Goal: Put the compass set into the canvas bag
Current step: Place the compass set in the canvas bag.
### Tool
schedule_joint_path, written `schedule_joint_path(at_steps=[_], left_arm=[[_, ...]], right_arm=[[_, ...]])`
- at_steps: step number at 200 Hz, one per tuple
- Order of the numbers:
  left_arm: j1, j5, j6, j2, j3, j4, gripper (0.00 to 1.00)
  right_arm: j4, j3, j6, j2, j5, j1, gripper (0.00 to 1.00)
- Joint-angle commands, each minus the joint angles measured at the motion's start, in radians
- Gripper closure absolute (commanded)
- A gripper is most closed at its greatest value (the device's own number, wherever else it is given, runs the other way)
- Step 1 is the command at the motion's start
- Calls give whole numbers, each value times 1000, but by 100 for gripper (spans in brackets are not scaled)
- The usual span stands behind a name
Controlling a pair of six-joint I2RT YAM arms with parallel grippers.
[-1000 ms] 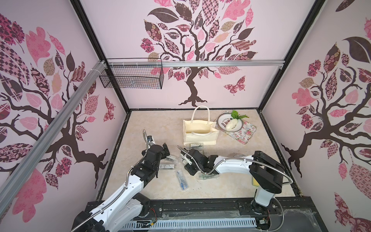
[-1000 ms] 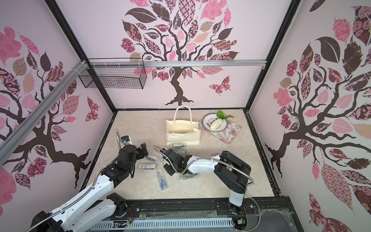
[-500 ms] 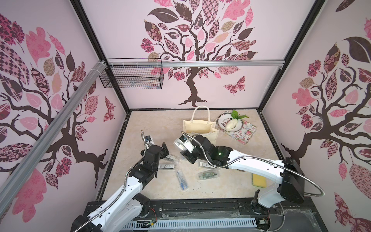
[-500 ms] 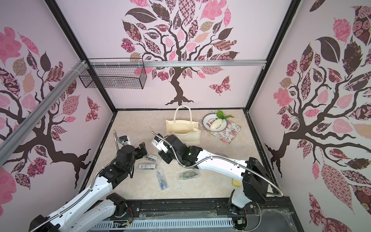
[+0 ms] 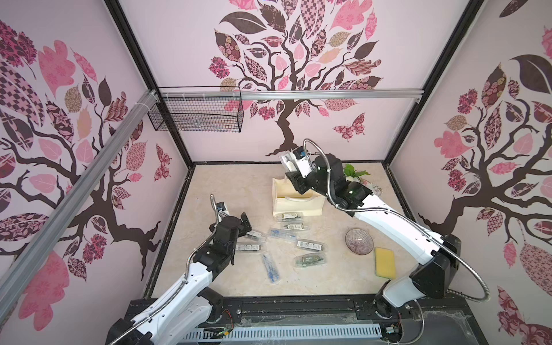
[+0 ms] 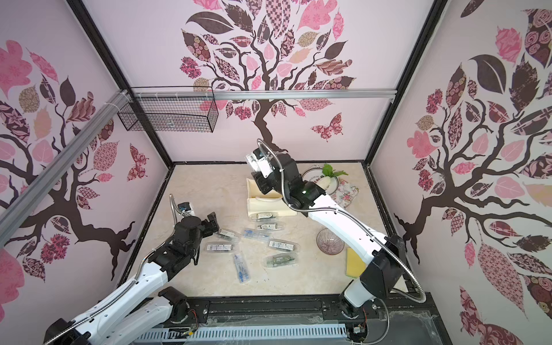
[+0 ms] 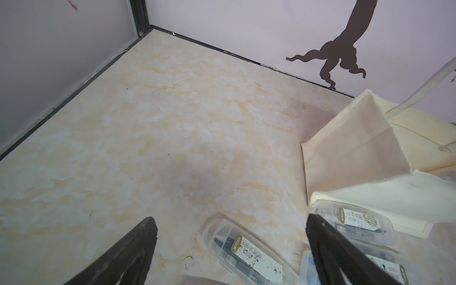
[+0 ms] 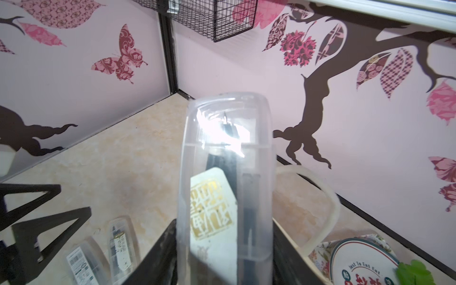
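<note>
My right gripper (image 5: 294,174) (image 8: 224,237) is shut on a compass set (image 5: 287,159) (image 8: 225,158), a clear plastic case with a gold-printed white label. It holds the case on end, high above the canvas bag's (image 5: 298,206) (image 6: 268,206) open top. The bag is a cream tote standing at the back middle of the table, and one loop handle (image 8: 330,204) shows beside the case. Several more compass sets (image 5: 310,245) (image 6: 219,246) lie flat in front of the bag. My left gripper (image 5: 243,222) (image 7: 231,220) hangs open low over one case (image 7: 244,249), touching nothing.
A glass bowl (image 5: 359,241) and a yellow sponge (image 5: 385,263) lie under the right arm. A printed plate (image 6: 316,179) with a green leafy item sits on a floral cloth (image 6: 346,192) to the right of the bag. A wire basket (image 5: 197,115) hangs at the back left.
The right arm has lifted the clear case from low by the table in front of the bag, up and back to above the bag. The left arm has hardly moved.
</note>
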Motion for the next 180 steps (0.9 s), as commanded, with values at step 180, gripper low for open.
schedule_joint_path(at_steps=[180], left_arm=[[7,28,-20,90,-28,44,3]], right_arm=[[6,-14,-350,394,-243,-165,46]])
